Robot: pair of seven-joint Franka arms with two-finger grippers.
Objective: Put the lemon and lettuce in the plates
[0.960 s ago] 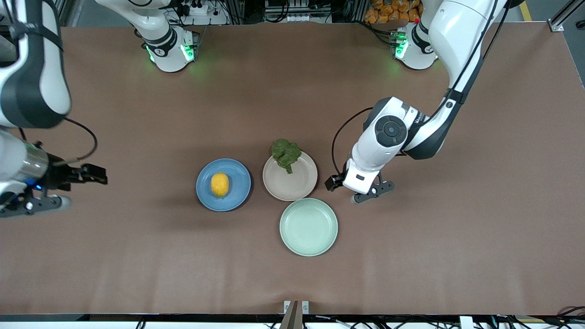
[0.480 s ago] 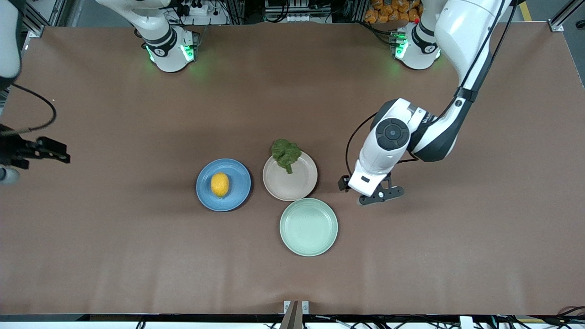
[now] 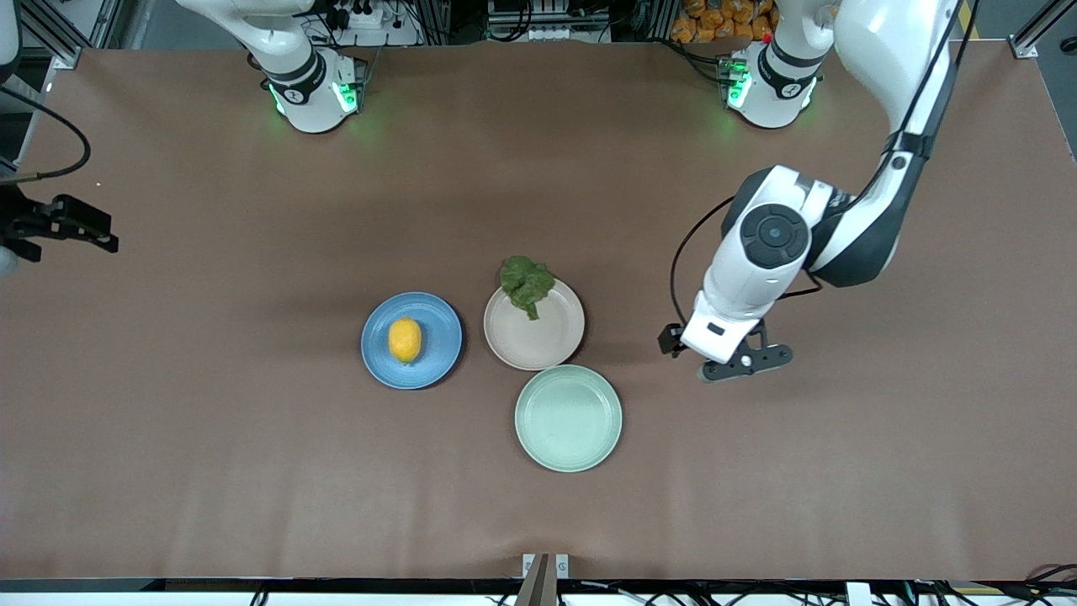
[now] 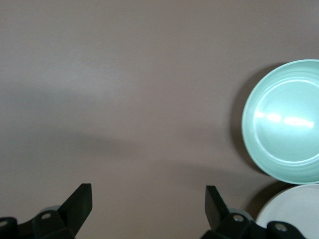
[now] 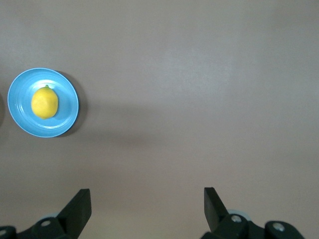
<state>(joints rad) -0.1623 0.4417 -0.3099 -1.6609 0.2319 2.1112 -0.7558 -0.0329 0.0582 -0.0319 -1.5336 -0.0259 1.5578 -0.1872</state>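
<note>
The yellow lemon (image 3: 405,340) lies in the blue plate (image 3: 439,335); the right wrist view shows the lemon (image 5: 45,103) and blue plate (image 5: 66,118) too. Dark green lettuce (image 3: 527,284) rests on the beige plate (image 3: 538,338), on the rim farther from the front camera, partly hanging over it. My left gripper (image 3: 725,353) hangs open and empty over bare table beside the plates, toward the left arm's end; its fingers (image 4: 79,199) stand wide apart. My right gripper (image 3: 80,231) is open and empty over the right arm's end of the table, with its fingers (image 5: 79,204) spread.
A mint-green plate (image 3: 568,417) sits just nearer the front camera than the beige plate, touching it; it holds nothing. The left wrist view shows the mint-green plate (image 4: 284,122) and a part of the beige plate (image 4: 294,214). Brown table surface surrounds the plates.
The left gripper has drawn away from the beige plate toward the left arm's end. The right gripper has pulled back toward the table's edge at the right arm's end. Lemon and lettuce have not moved.
</note>
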